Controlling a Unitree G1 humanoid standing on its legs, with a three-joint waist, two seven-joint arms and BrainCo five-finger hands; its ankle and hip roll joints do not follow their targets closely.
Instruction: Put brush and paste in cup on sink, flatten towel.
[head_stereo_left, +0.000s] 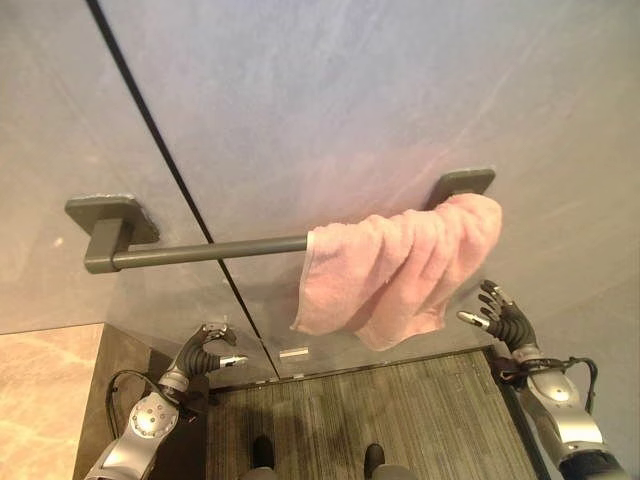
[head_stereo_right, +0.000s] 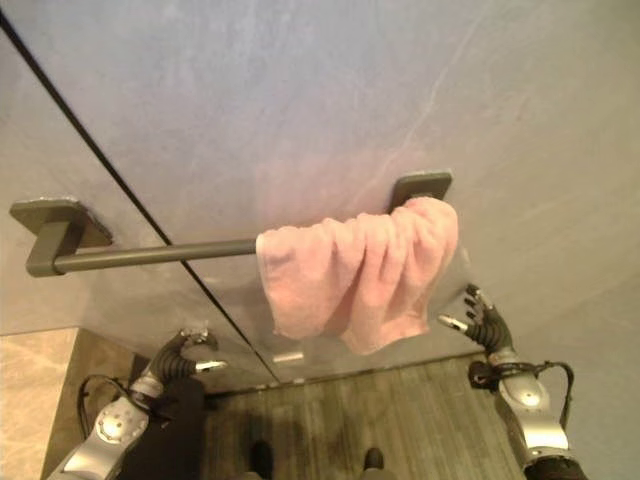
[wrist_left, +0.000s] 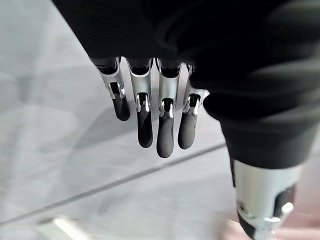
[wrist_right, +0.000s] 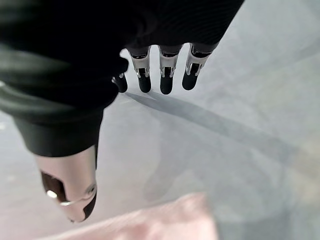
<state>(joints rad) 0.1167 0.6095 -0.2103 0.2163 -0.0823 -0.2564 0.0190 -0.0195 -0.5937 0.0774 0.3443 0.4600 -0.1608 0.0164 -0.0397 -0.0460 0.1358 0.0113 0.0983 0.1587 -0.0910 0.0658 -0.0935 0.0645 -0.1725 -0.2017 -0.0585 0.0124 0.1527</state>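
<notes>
Towel (head_stereo_left: 400, 270) hides right rail (head_stereo_left: 210, 250) end.

We count one pink towel (head_stereo_left: 400, 268), bunched toward three o'clock on one grey rail (head_stereo_left: 210, 251); two wall brackets; two hands, left hand (head_stereo_left: 205, 352) and right hand (head_stereo_left: 505, 318).

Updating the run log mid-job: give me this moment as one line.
pink towel: bunched at right end of grey towel bar | left robot hand: open, empty | right robot hand: open, beside towel, not touching

Head stereo pair facing the wall rail (head_stereo_left: 210, 250); wrist cameras close along fingers.
</notes>
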